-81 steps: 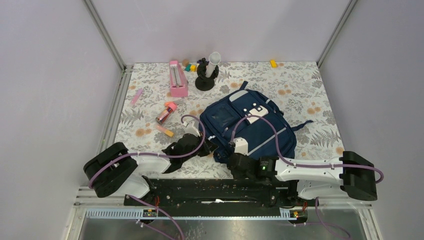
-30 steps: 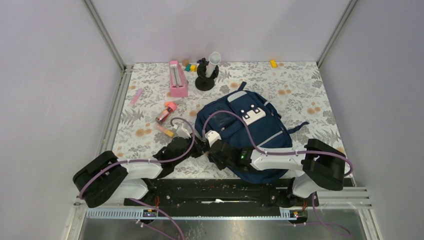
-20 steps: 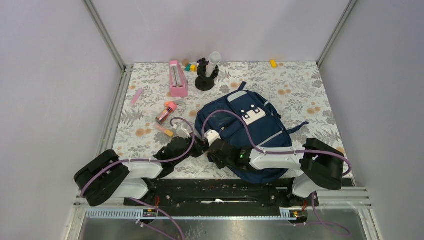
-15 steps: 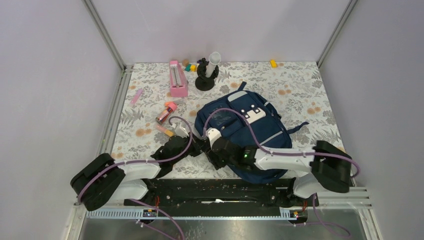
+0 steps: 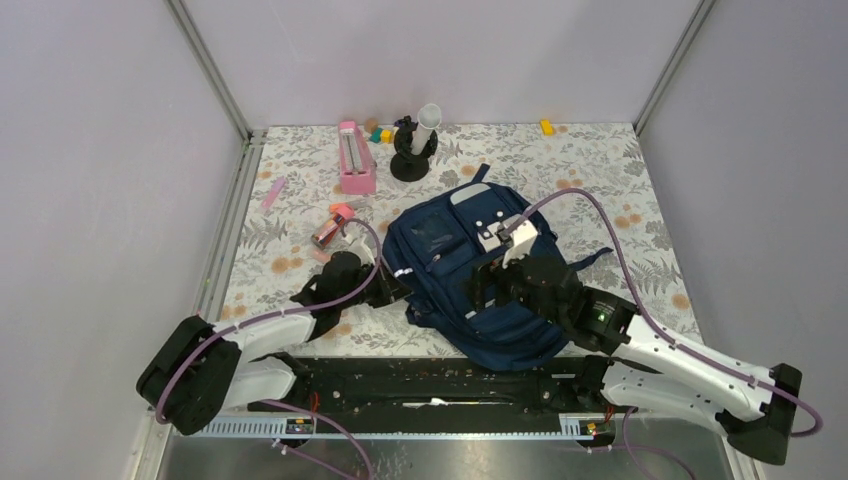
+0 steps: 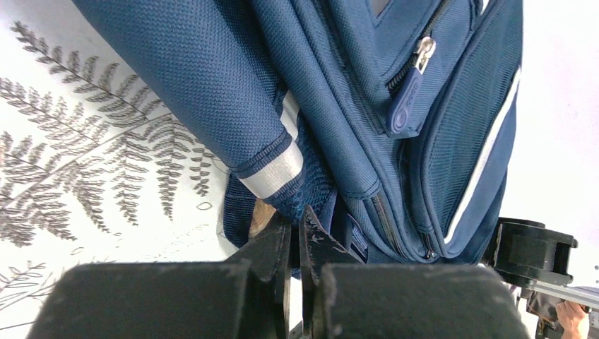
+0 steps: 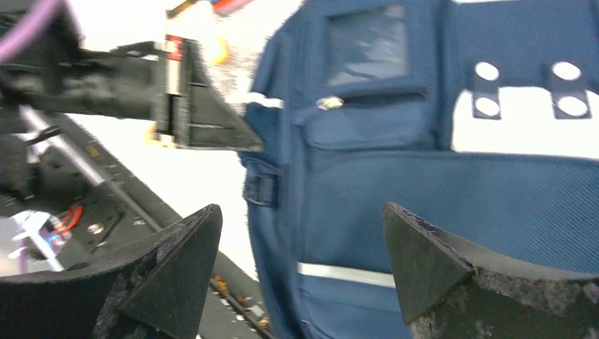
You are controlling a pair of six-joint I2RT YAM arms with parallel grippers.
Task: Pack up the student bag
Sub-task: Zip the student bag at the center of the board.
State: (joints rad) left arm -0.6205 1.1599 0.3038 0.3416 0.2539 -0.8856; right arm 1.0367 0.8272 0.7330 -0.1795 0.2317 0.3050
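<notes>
The student bag, a navy backpack with white front patches, lies flat near the table's front edge. At its left edge sits my left gripper. In the left wrist view the left gripper is shut on a navy fold of the bag beside a grey reflective band. My right gripper hovers over the bag's middle. The right wrist view shows this gripper wide open, with only the bag's front and its light stripe below it.
A pink box, small coloured blocks and a black stand with a white tube are at the back. A red-capped tube and a pink pen lie left of the bag. A yellow block sits far back right.
My right gripper has opened and swung from the bag's front-left corner to above its middle. The left arm has drawn back to the left and the bag's left edge went with it.
</notes>
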